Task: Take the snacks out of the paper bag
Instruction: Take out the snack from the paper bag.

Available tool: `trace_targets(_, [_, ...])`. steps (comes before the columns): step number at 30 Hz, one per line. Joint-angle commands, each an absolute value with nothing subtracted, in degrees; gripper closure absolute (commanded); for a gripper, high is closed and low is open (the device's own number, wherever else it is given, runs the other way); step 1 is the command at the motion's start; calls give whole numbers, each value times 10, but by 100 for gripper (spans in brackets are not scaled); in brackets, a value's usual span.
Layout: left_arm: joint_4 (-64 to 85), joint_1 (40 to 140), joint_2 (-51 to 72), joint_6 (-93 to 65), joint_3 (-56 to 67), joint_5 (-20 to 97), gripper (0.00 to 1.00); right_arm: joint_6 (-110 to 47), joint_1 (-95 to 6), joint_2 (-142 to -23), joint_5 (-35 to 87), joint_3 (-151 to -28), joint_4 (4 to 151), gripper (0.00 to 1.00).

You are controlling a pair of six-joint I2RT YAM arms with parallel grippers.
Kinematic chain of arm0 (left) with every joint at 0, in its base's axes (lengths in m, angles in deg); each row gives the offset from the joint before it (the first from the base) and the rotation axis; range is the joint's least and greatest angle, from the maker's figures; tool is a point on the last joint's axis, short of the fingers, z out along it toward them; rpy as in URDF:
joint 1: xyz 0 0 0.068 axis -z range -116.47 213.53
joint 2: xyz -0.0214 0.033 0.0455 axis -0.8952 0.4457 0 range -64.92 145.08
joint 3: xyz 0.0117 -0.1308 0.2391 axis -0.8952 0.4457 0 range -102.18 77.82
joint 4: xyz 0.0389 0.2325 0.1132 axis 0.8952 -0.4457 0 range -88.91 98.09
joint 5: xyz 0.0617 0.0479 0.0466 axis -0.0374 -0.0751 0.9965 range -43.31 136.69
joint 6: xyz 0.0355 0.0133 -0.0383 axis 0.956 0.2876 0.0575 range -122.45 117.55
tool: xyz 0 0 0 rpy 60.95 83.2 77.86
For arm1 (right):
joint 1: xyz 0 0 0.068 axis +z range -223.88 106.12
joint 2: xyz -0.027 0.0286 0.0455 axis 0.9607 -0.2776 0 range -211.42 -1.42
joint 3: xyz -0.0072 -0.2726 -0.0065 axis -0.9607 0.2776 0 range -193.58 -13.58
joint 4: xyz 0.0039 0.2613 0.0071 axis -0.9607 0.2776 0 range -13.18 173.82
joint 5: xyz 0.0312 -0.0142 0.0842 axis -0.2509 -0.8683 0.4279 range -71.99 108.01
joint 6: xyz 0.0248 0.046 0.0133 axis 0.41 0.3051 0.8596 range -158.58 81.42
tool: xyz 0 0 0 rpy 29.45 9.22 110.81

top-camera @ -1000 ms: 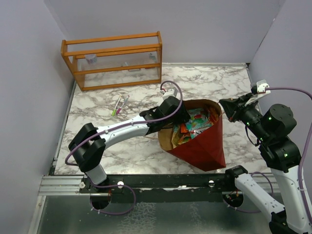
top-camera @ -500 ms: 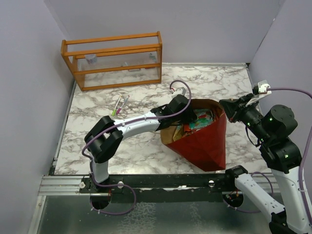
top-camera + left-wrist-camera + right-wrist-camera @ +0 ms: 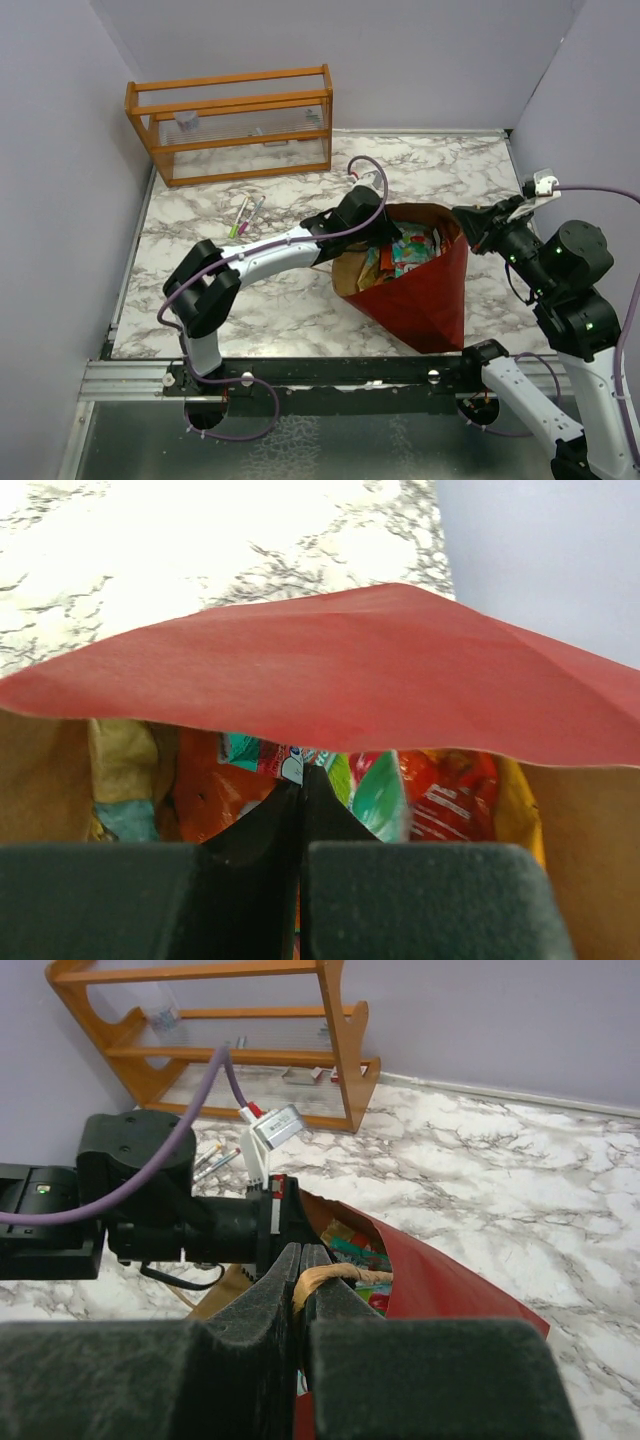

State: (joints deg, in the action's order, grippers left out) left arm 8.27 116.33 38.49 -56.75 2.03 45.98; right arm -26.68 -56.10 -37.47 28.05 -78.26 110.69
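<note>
The dark red paper bag (image 3: 420, 295) lies tilted on the marble table with its mouth open toward the left. Snacks (image 3: 405, 255) in orange, teal, red and yellow show inside it. My left gripper (image 3: 385, 238) reaches into the mouth. In the left wrist view its fingers (image 3: 301, 772) are shut together, pinching the white corner of a teal snack packet (image 3: 250, 752), with more snacks (image 3: 440, 795) behind under the bag's red wall (image 3: 330, 670). My right gripper (image 3: 462, 222) holds the bag's right rim up. It is shut (image 3: 303, 1252) on the tan cord handle (image 3: 335, 1274).
An orange wooden rack (image 3: 235, 125) stands at the back left. Pink and green pens (image 3: 245, 215) lie on the marble in front of it. Walls close in on the left, back and right. The left arm's wrist (image 3: 180, 1225) covers the left part of the bag's mouth.
My left gripper pushed further into the bag's mouth and closed its jaws on a packet's corner. The bag shifted slightly. The right gripper kept its hold on the handle.
</note>
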Motion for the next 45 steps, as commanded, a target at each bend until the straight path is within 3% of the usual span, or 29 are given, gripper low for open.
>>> trace_targets(1, [125, 1161, 327, -568, 42, 409, 100, -255, -561, -351, 266, -785, 1052, 98])
trace_targets(18, [150, 1160, 180, -497, 99, 378, 100, -234, -561, -349, 236, -782, 1054, 98])
trace_targets(32, [92, 1155, 69, -395, 116, 433, 100, -209, -561, -330, 174, -752, 1041, 98])
trace_targets(39, [-54, 1140, 49, -312, 20, 555, 100, -219, -561, -350, 126, -762, 1042, 98])
trace_targets(45, [-151, 1031, 50, -291, -71, 543, 100, -199, -561, -398, 11, -797, 1070, 98])
